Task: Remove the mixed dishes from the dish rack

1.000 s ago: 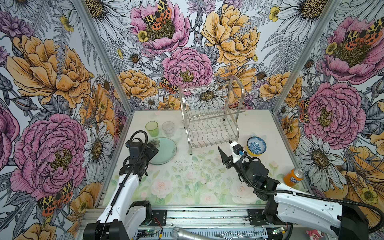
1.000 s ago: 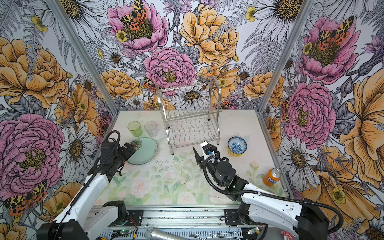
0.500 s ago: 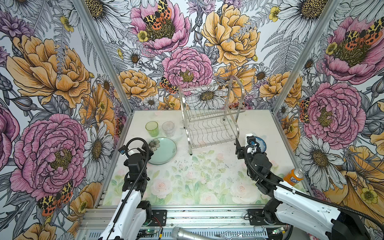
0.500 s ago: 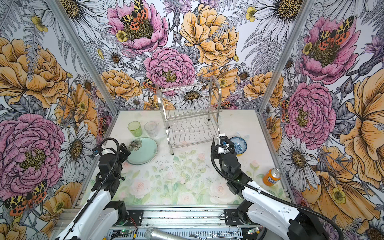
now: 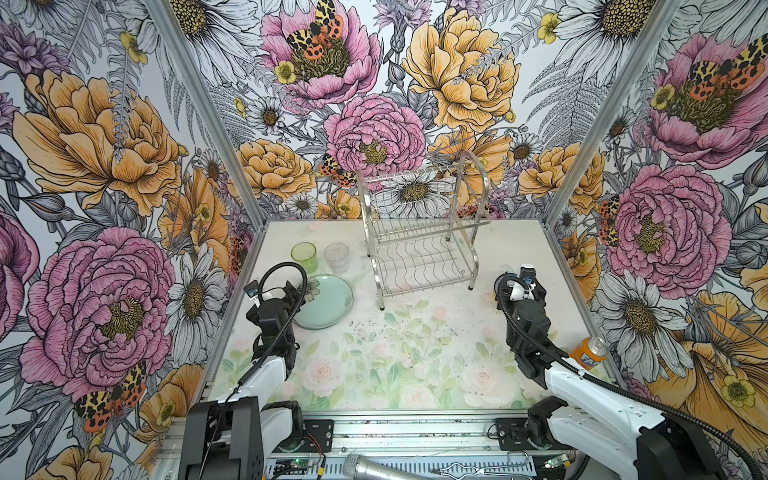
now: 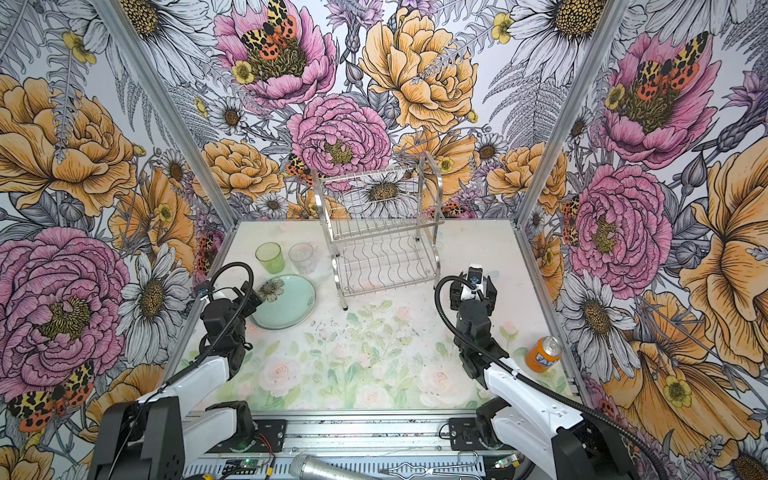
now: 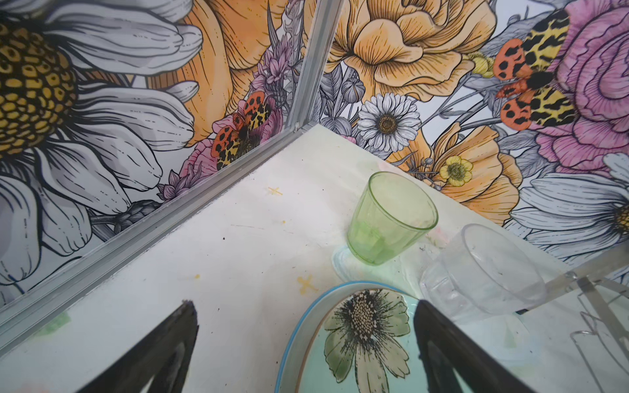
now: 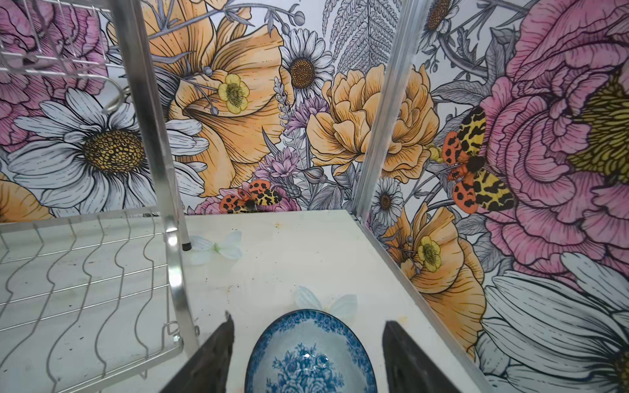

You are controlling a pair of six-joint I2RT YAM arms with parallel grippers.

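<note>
Hidden or unclear:
- The left arm covers the near-left edge of the plate (image 5: 328,301) in both top views, and the left wrist view cuts the plate off too.
- The clear tumbler (image 5: 336,257) is faint and hard to trace against the worktop (image 5: 415,353).
- The bowl (image 8: 309,357) is almost out of sight under the right arm in both top views. It shows best in the right wrist view, with its near part cut off.

Fingers:
- Left fingers (image 7: 163,347): spread wide, holding nothing, left-front of the rack (image 5: 424,266). One is over the plate's rim, the other over bare worktop. They do not touch the plate.
- Right fingers (image 8: 211,357): released and apart, one on each side of the bowl with a gap at each side, just right of the rack's front leg.

Around:
- The green tumbler (image 5: 304,256) and clear tumbler stand upright side by side, left of the rack. The plate lies flat in front of them.
- The rack's two tiers show only wire.
- The can (image 5: 588,353) stands upright, well right-front of the rack, by the wall.
</note>
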